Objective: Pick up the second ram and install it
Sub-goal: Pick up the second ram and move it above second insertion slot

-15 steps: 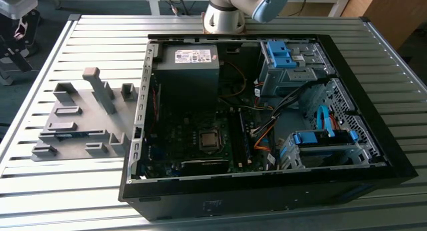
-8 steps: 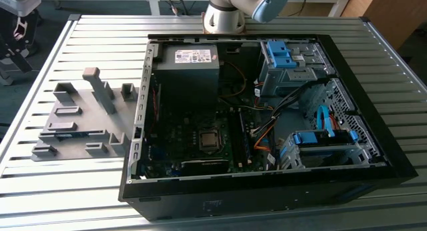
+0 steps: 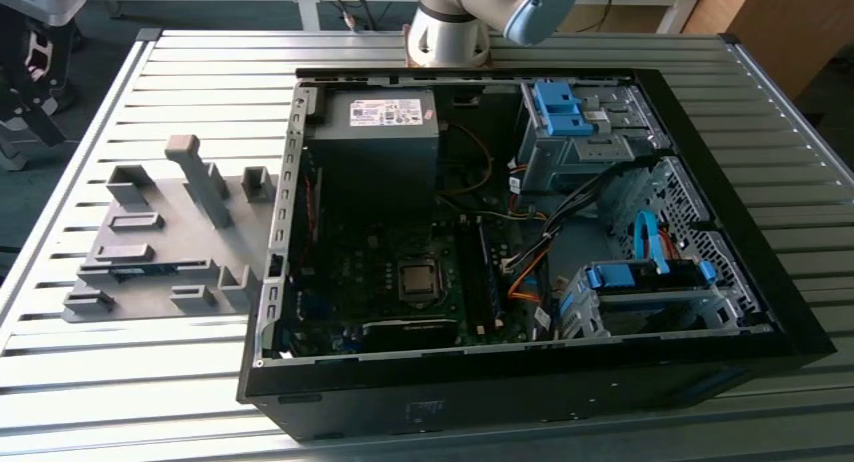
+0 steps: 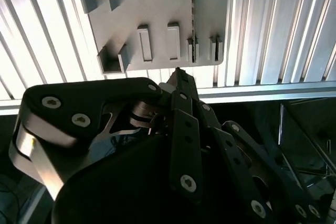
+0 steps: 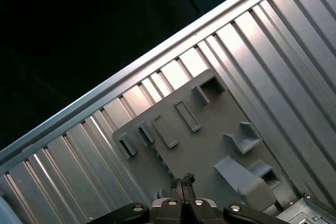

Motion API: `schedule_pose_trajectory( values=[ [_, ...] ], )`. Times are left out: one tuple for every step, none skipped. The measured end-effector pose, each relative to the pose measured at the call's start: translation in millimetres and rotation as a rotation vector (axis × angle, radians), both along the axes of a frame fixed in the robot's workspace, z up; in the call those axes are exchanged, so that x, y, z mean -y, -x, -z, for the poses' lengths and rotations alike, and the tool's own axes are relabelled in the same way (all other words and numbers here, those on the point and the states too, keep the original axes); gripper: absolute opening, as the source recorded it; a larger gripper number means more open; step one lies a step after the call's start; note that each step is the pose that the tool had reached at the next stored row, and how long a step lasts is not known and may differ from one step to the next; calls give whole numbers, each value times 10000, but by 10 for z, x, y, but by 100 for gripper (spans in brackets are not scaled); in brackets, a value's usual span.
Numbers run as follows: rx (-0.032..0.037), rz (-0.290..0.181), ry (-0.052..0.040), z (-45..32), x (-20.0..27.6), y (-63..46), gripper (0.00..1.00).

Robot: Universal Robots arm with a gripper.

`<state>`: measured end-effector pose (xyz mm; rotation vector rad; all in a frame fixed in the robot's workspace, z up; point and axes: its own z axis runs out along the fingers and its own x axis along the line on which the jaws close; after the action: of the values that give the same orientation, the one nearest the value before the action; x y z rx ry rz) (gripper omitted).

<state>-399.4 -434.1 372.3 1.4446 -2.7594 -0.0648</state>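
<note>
Clearly, the task is standing at its beginning, as I judge it. The slatted metal surface [image 3: 80, 382] is carrying the open computer case [image 3: 534, 392], which is lying on its side with the motherboard [image 3: 400, 272] facing upward. Whether a memory slot on that board is already holding a stick, I cannot tell.

Beside the case, toward the exterior view's left, the grey slotted holder tray [image 3: 174, 222] is resting flat on the surface. The base of the robot arm [image 3: 447, 32] is standing beyond the case.

In both wrist views the gripper [image 4: 178, 74] is hanging over the edge of the tray. Its jaws are pressing together at the tips and are carrying nothing.

The second ram [image 3: 138, 270] is waiting in the tray as a thin blue-green strip between two small holders. In the second wrist view it is showing as a narrow dark edge [image 4: 195, 14] standing in a slot, near the gripper's tip but apart from it.

So the picking is not yet done and the installing is not yet started; the whole work is remaining.
</note>
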Motion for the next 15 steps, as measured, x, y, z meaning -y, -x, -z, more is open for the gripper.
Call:
schedule_pose_trajectory(
  values=[
    [0, -87, 0, 1, 0, 0, 11],
    [1, -159, 0, 2, 0, 0, 11],
    [1, -211, 0, 3, 0, 0, 11],
    [2, -259, 1, 3, 0, 0, 11],
    [2, -308, 1, 5, 0, 0, 11],
    [3, -359, 0, 6, 0, 0, 11],
    [3, -415, 0, 7, 0, 0, 11],
    [3, -480, 0, 8, 1, 0, 11],
    [3, -543, 0, 9, 1, 0, 11],
    [3, -610, 0, 11, 1, 0, 11],
    [3, -680, 0, 12, 1, 0, 11],
    [3, -747, -1, 13, 1, 0, 11],
    [4, -816, -1, 14, 1, 0, 11],
    [3, -882, -1, 15, 1, 0, 11],
    [3, -941, -1, 15, 1, 0, 11]
  ],
)
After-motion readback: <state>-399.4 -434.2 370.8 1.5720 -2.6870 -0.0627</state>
